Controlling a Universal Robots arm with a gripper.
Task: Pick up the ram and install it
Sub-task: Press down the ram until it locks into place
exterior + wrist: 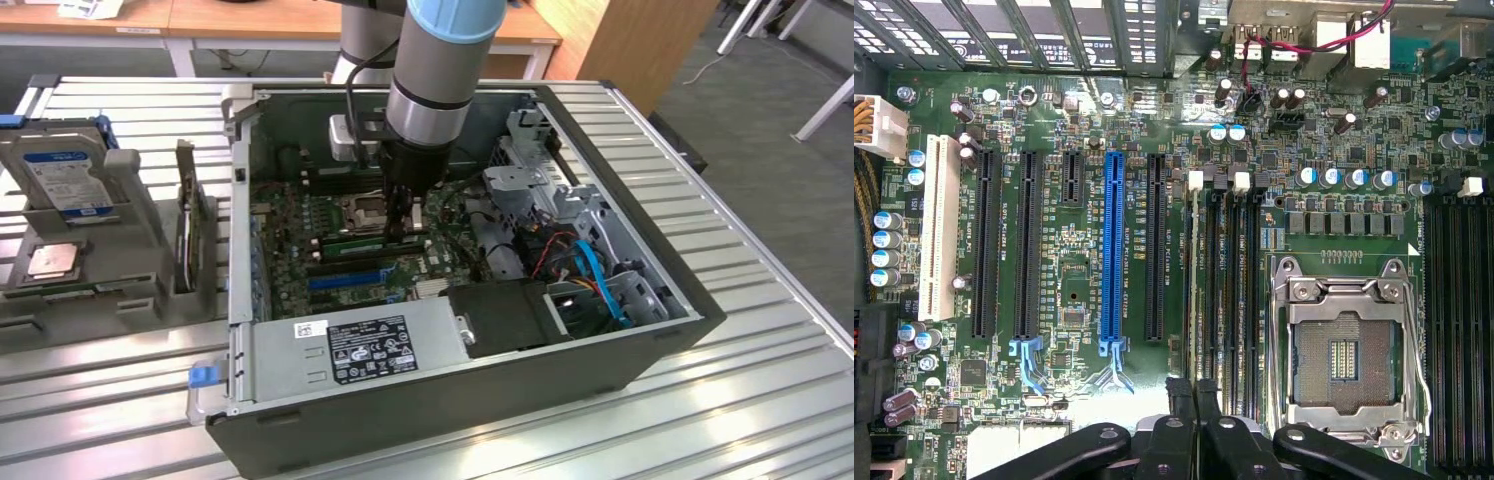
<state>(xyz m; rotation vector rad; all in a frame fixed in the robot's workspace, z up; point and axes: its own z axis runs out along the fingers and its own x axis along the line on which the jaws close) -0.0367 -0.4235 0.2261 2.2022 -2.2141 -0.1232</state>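
Currently, item by item:

- Computer case [467, 405]: lying on its side with the panel off, on a slatted metal table [761, 400]. The table is showing bare slats on the near side and at the exterior view's right; the case walls are closing in the working room on all four sides.
- Arm and gripper [407, 237]: reaching straight down into the middle of the case, with the case's far wall behind it and a drive cage [534, 185] close at the exterior view's right. The fingers [1176, 400] are pressing together with no real gap between them.
- The ram [350, 243]: lying as a green strip along the memory slots just beside the CPU socket [1344, 350], on the socket's near side in the exterior view. The fingertips are hanging over its right end; whether they are pinching or merely touching its top edge cannot be told.
- Motherboard [1084, 140]: a blue expansion slot [1114, 250], black slots and a white slot [939, 225] are running parallel to the memory slots, all standing unoccupied.
- Power supply [360, 350]: filling the case's near edge.
- Blue cables [601, 285]: curling in the near right corner.
- Holder rack outside the case, at the exterior view's left: carrying a hard drive [67, 180] and an upright expansion card [187, 225].
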